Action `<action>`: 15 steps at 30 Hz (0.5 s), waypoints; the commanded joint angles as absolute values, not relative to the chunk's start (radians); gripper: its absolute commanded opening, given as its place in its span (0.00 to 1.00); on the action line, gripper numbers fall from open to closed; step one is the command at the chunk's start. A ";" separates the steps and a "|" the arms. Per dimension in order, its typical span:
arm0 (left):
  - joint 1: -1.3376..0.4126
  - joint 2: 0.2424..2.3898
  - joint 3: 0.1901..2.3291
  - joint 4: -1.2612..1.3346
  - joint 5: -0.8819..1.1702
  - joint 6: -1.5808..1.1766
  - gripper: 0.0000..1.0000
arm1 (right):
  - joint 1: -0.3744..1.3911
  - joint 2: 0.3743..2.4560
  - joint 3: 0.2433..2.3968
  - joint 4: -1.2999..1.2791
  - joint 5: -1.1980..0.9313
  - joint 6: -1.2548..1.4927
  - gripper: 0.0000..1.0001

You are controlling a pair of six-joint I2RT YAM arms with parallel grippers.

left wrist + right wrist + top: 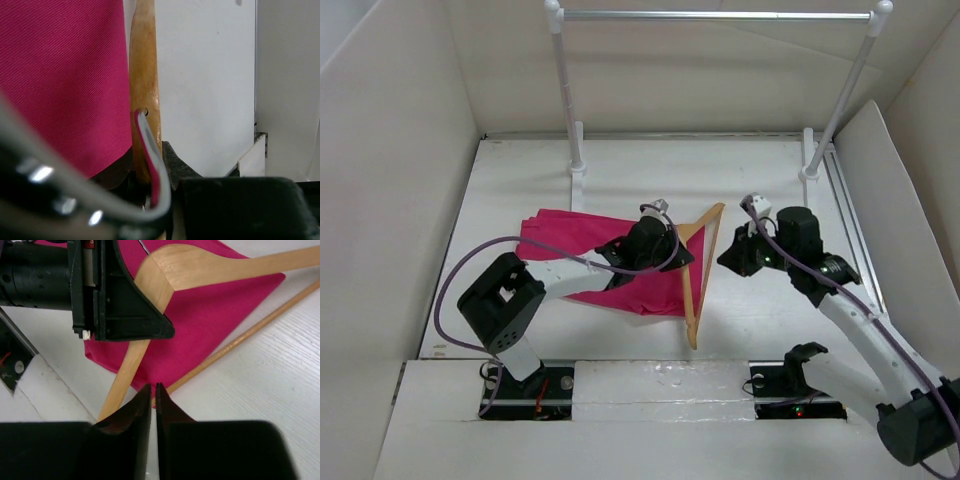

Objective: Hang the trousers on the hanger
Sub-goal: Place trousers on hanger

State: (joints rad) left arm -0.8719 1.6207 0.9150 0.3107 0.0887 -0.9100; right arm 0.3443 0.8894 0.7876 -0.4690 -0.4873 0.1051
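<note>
Top external first: one pair of trousers lies flat, its length running left to right. One hanger sits at its right end, with the long bar running near to far. The left gripper is right on the hanger's shoulder. The right gripper hovers just off the bar's right side, so the cloth lies to its left, beyond the wood.

Left wrist now: the hanger shoots straight up between the dark fingers, and I'd call that clenched on the wood. The trousers fill the left side.

Right wrist: the right gripper has its tips pressed almost together, with nothing visible between them. Pink trousers show inside the hanger triangle, above the bar. Whether they are threaded over it, I can't tell. The left gripper sits at the neck.
</note>
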 commanded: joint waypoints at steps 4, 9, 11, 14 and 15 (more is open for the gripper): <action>-0.917 1.667 0.893 0.463 -0.070 -1.026 0.00 | 0.414 1.052 0.741 -0.250 -0.348 0.109 0.31; -0.977 1.720 0.943 0.378 -0.221 -1.075 0.00 | 0.414 1.214 0.715 -0.146 -0.307 0.072 0.46; -0.991 1.729 0.939 0.370 -0.253 -1.110 0.00 | 0.414 1.265 0.713 -0.114 -0.304 0.061 0.49; -1.000 1.747 0.925 0.359 -0.285 -1.138 0.00 | 0.414 1.363 0.712 -0.037 -0.334 0.060 0.50; -1.000 1.758 0.930 0.330 -0.299 -1.143 0.00 | 0.428 1.424 0.721 -0.023 -0.307 0.061 0.50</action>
State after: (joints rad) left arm -1.0012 1.7382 0.9089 0.3847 -0.2230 -1.0794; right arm 0.4057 1.3430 0.7166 -0.1665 -0.3241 0.0757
